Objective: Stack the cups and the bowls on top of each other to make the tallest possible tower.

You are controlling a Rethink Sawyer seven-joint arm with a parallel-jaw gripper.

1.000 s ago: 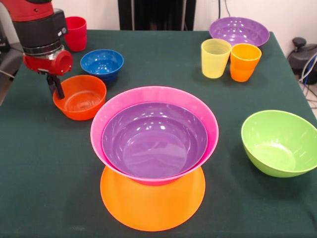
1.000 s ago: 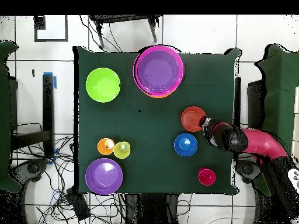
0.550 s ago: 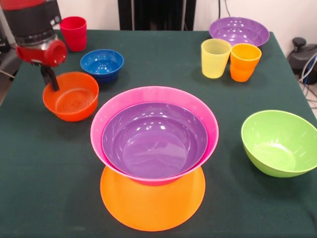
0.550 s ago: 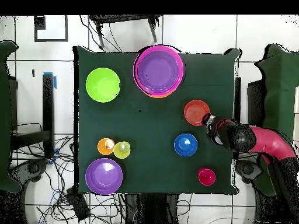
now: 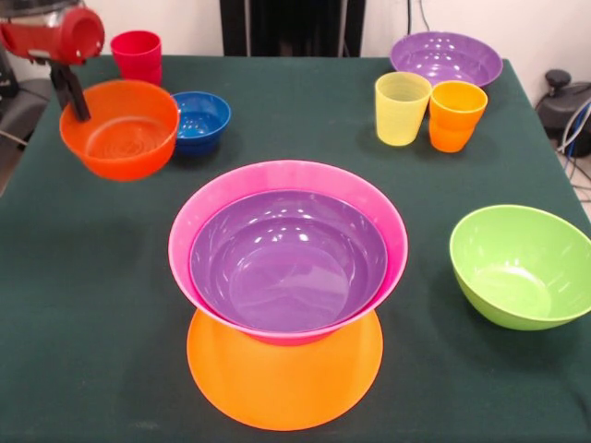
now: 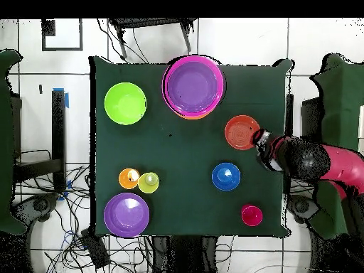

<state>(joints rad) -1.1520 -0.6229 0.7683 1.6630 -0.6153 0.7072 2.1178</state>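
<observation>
My gripper (image 5: 74,101) (image 6: 257,138) is shut on the rim of the small red-orange bowl (image 5: 123,129) (image 6: 241,132), which hangs above the table at the front view's upper left. The tower (image 5: 288,268) (image 6: 193,87) stands near the front edge: a purple bowl nested in a hot pink bowl (image 5: 231,189) on an upturned orange bowl (image 5: 284,388). The small blue bowl (image 5: 205,118) (image 6: 226,176) and the red cup (image 5: 137,55) (image 6: 250,215) sit behind the lifted bowl. The yellow cup (image 5: 401,108) (image 6: 148,183), orange cup (image 5: 455,115) (image 6: 129,178), second purple bowl (image 5: 446,57) (image 6: 126,214) and lime green bowl (image 5: 523,265) (image 6: 125,103) rest on the cloth.
The dark green tablecloth (image 5: 92,305) covers the whole table. Cables (image 6: 78,242) lie on the floor beside it.
The gripper has risen and carried the red-orange bowl off the table, upward and a little towards the left edge of the front view. Nothing else has moved.
</observation>
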